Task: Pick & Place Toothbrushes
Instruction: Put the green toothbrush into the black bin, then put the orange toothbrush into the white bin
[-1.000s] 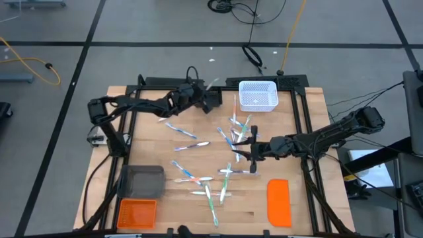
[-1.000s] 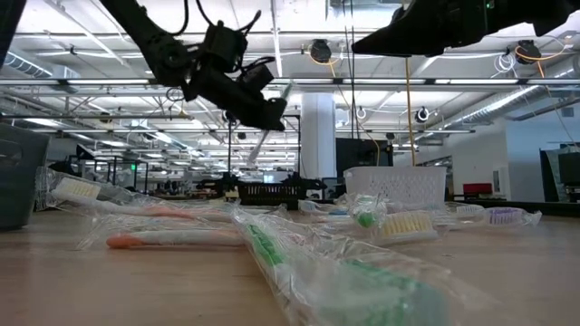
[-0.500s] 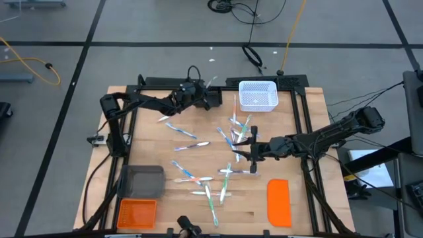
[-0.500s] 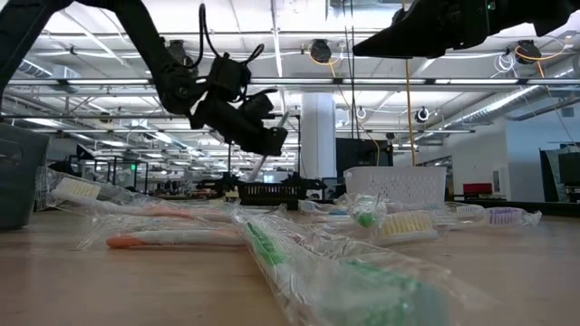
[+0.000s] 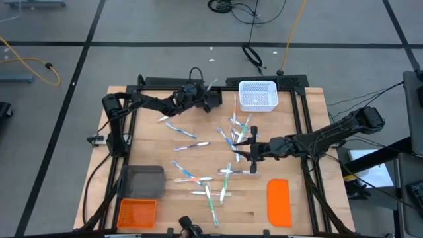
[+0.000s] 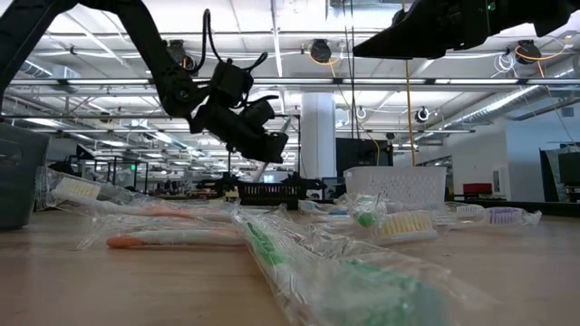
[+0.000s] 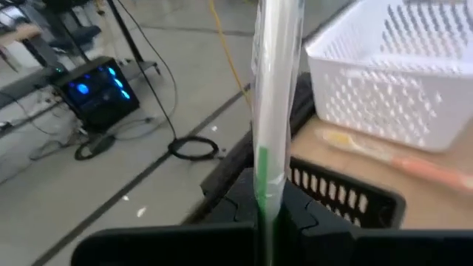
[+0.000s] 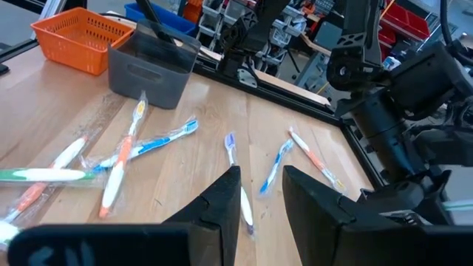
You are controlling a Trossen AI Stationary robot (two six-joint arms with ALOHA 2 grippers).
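**A:** From above, how far along are you?

**B:** Barely started, I'd judge. The white basket (image 5: 257,94) at the far edge looks empty, and most of the toothbrushes (image 5: 213,160) lie loose across the middle of the table (image 5: 304,119). My left gripper (image 5: 213,100) hangs near the far edge, just beside the basket, pinched tight on one wrapped toothbrush (image 5: 211,84). My right gripper (image 5: 240,151) hovers over the scattered pile, fingers a little apart, holding nothing.

**A:** And at table height?

**B:** My left gripper (image 6: 272,145) hangs well above the wood, the brush (image 6: 273,132) slanting through it. Wrapped brushes (image 6: 172,240) fill the foreground; the basket (image 6: 395,188) stands behind them.

**A:** Your left wrist?

**B:** The green-and-white brush (image 7: 274,96) stands straight up out of my closed fingers, with the basket (image 7: 403,74) close ahead.

**A:** Right wrist?

**B:** My fingers (image 8: 219,203) stand narrowly apart over loose brushes (image 8: 122,159); a grey bin (image 8: 151,70) and an orange basket (image 8: 74,37) sit beyond.

**A:** What changed over the last second?

**B:** My left arm drew its elbow in and lowered the brush slightly toward the table. My right arm hasn't moved, and the brushes lie as they did.
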